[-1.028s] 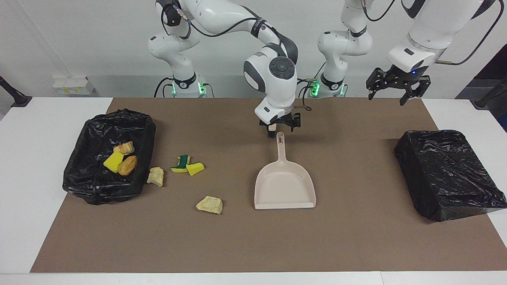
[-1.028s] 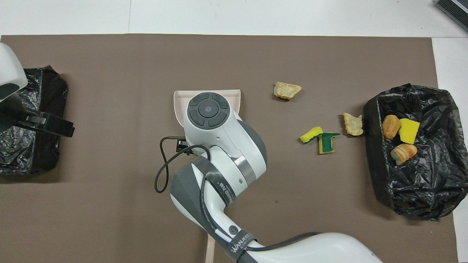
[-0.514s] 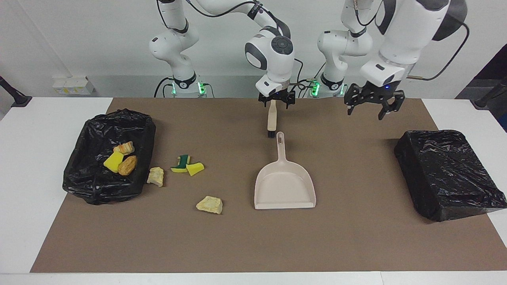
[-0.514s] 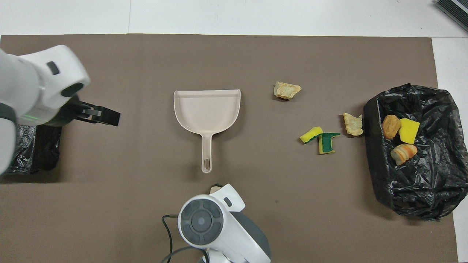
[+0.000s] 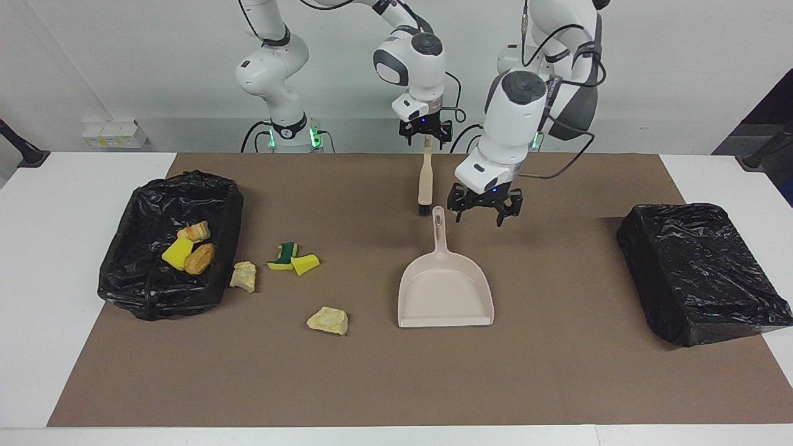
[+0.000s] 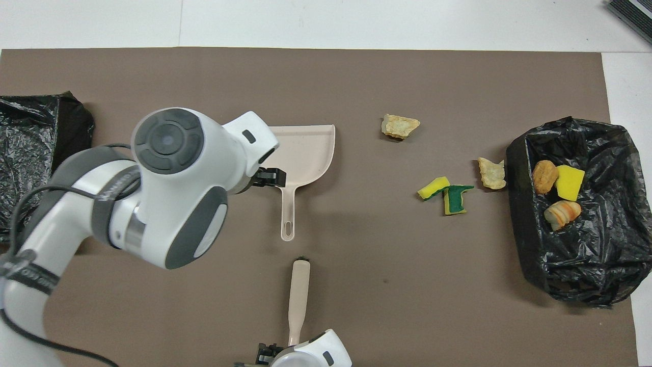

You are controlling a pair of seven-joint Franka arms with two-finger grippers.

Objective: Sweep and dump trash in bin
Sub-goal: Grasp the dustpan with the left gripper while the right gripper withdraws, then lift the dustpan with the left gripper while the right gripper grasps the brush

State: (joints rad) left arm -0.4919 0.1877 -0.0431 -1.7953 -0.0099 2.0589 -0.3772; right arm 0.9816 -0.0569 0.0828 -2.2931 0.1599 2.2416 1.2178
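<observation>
- Your trash (image 5: 291, 258) lay on the mat toward the right arm's end, well apart from both grippers; three scraps (image 5: 189, 246) sat in the bin (image 5: 145, 291).
- Your right gripper (image 5: 425, 133) was over the brush (image 5: 425, 179) handle's end, open and not holding it.
- Your left gripper (image 5: 485, 207) hung spread, empty, beside the dustpan (image 5: 445, 291) handle.

Beige dustpan (image 5: 445, 291) just below the black left gripper (image 5: 477, 209), arm white and grey. Beige hand brush (image 5: 425, 183) with dark bristle end under the black right gripper (image 5: 425, 132). Brown mat (image 5: 396, 384), white table (image 5: 37, 248). Black bin bag (image 5: 155, 291) holds bright yellow, orange-brown and orange-striped scraps. Green-and-yellow sponge (image 5: 286, 255), yellow chunk (image 5: 305, 264), pale yellow lumps (image 5: 328, 320) on mat. Second black bag (image 5: 700, 272).
</observation>
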